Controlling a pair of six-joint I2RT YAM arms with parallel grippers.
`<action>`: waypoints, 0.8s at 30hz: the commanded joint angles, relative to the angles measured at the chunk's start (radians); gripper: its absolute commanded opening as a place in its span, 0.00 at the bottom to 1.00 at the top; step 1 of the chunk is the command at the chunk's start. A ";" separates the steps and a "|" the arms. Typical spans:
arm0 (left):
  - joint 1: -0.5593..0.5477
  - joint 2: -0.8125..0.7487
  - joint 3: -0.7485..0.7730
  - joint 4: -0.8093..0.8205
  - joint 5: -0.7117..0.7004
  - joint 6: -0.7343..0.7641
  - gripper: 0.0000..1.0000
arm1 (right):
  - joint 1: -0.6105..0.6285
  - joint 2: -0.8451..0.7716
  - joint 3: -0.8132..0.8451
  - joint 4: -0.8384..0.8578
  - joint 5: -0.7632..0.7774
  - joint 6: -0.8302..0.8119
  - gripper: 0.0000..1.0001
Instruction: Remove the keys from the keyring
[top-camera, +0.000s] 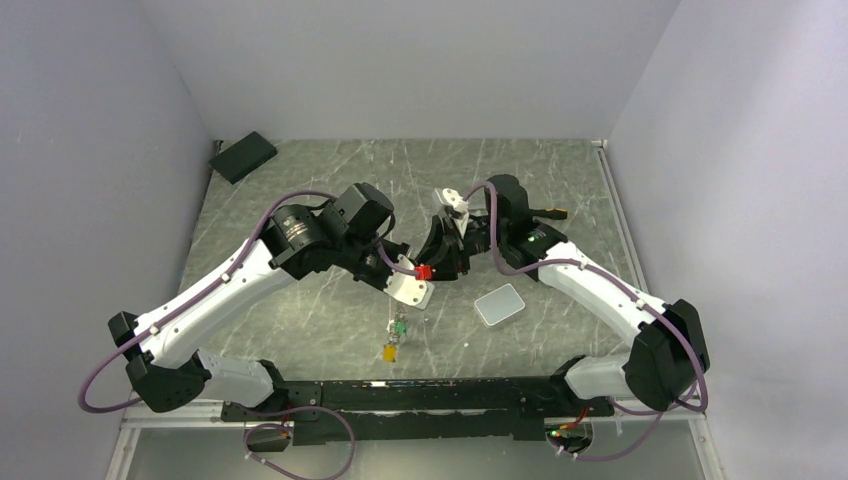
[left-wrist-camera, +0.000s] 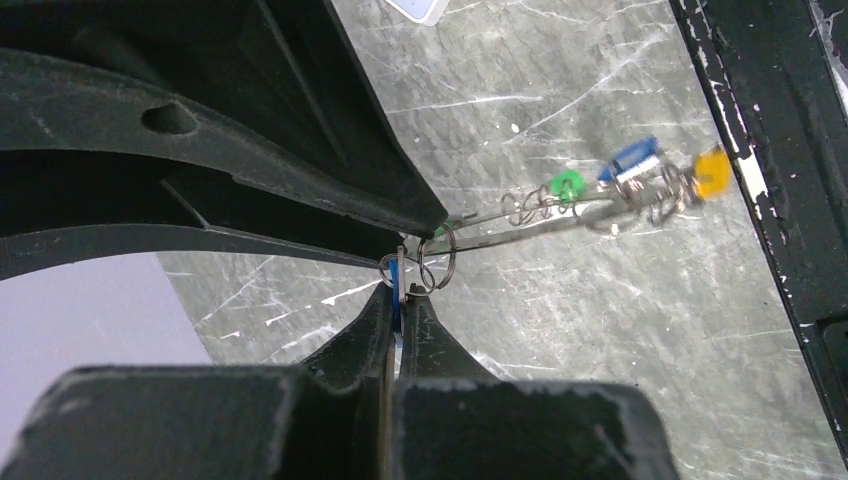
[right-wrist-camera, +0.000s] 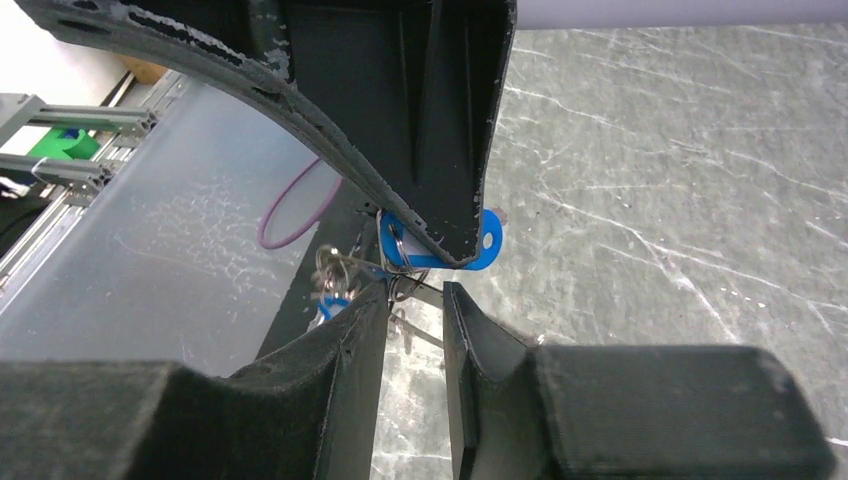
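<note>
your left gripper (left-wrist-camera: 398, 292) has its two black fingers pressed together on the thin edge of a blue plastic key tag (right-wrist-camera: 487, 235), which sticks out flat past the fingertip in the right wrist view. your right gripper (right-wrist-camera: 415, 300) sits just under that tag with its jaws slightly apart; a couple of small silver split rings (left-wrist-camera: 440, 260) and a bit of wire lie in the gap, and you cannot tell whether either finger touches them. the two grippers meet tip to tip above the middle of the table. from that meeting point the thin silver wire keyring (left-wrist-camera: 540, 214) stretches away from your left fingers, strung with small silver metal keys (left-wrist-camera: 660, 195) and carrying a round green plastic tag (left-wrist-camera: 567, 185), a second blue tag (left-wrist-camera: 635, 160) and a yellow tag (left-wrist-camera: 712, 172) toward its far end. from above, this bunch trails from the grippers toward the arm bases; whether its end rests on the grey-green marbled table (top-camera: 300, 200) is not clear. a pale grey rounded square pad (top-camera: 499, 304) lies on the table just to the right of the bunch, and a flat black rectangular block (top-camera: 243, 156) sits at the far left corner.
</note>
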 joint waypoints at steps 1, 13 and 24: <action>-0.006 -0.018 0.022 0.047 0.007 -0.027 0.00 | 0.007 -0.029 0.010 -0.031 -0.034 -0.064 0.31; -0.007 -0.005 0.034 0.033 0.006 -0.070 0.00 | 0.007 -0.045 0.021 -0.085 0.008 -0.097 0.27; -0.007 0.028 0.064 0.010 0.011 -0.135 0.00 | 0.007 -0.043 0.035 -0.046 0.040 -0.052 0.24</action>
